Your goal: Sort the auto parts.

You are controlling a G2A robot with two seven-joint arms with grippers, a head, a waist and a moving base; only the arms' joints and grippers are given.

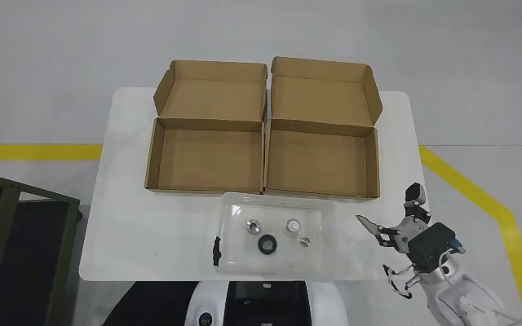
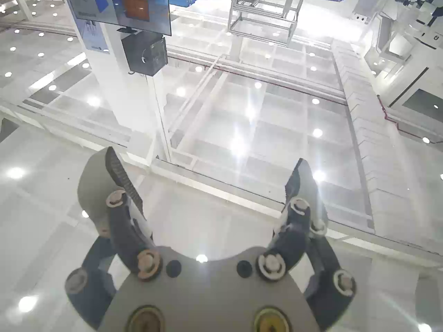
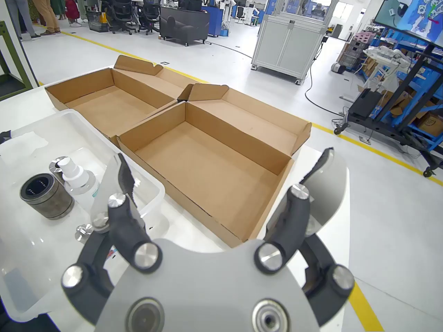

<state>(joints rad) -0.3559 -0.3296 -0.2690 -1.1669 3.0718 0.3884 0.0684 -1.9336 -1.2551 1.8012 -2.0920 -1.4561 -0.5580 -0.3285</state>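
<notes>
White table [image 1: 122, 212] carries two empty cardboard boxes [image 1: 150, 159] at 12 o'clock and, at 6, a clear tray [image 1: 232, 198] holding the auto parts [image 1: 267, 244]. Sorting looks unstarted. The right gripper [image 3: 225, 155], spread empty at 4 o'clock, probably needs to reach the tray; the left gripper [image 2: 205, 155] gapes empty too.

top: looking straight down at table [image 1: 122, 236]
left wrist: pointing up at ceiling [image 2: 263, 112]
right wrist: skimming low across table, sharing boxes [image 3: 207, 160] with top
</notes>
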